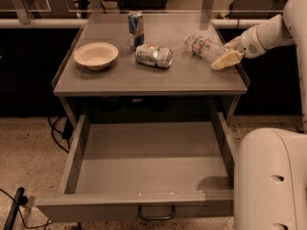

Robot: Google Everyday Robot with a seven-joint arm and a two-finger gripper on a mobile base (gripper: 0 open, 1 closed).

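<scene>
My gripper (225, 59) hovers over the right edge of the grey tabletop (144, 75), its cream-coloured tip pointing down and left. It sits right beside the near end of a clear plastic bottle (205, 47) that lies on its side; whether they touch I cannot tell. Further left a crushed silver can (153, 55) lies on its side near the middle. Behind it stands an upright blue and silver can (135, 29). A white bowl (96, 55) rests on the left part of the top.
Below the top, a grey drawer (148, 164) is pulled wide open and holds nothing. My white base (273, 181) fills the lower right corner. Dark cables (57, 128) trail on the speckled floor at left. Glass partitions stand behind the table.
</scene>
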